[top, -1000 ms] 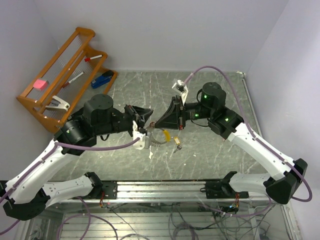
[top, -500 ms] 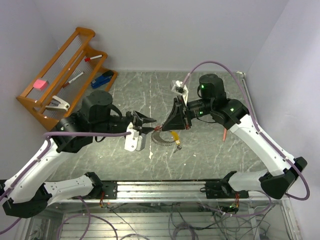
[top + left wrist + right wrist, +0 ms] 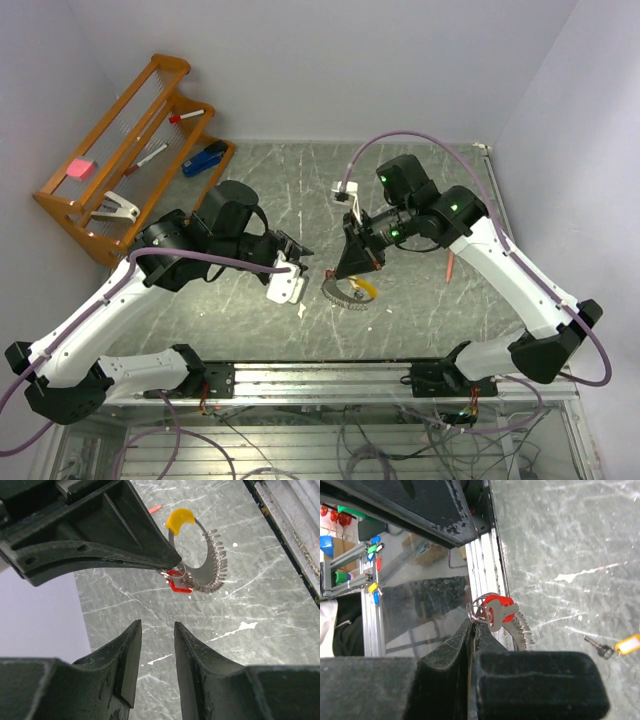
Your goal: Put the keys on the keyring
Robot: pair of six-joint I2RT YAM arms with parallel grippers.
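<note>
One keyring (image 3: 207, 577), bearing one yellow tag (image 3: 180, 519) and one red-headed key (image 3: 179, 582), is held above the table (image 3: 270, 580) by the right gripper (image 3: 472, 627), clamped on it. The left gripper (image 3: 157, 630) is seen partly open, empty.

Near the middle of the table (image 3: 260, 180), the keyring (image 3: 216, 570) hangs from the right gripper (image 3: 475, 626), with a key (image 3: 178, 584) at the pinch, touching the ring. The left gripper (image 3: 157, 625) sits just to its left, apart from it. A rack (image 3: 168, 66) stands at the far left, well apart, and a stick (image 3: 450, 266) lies on the table right of the right gripper.
</note>
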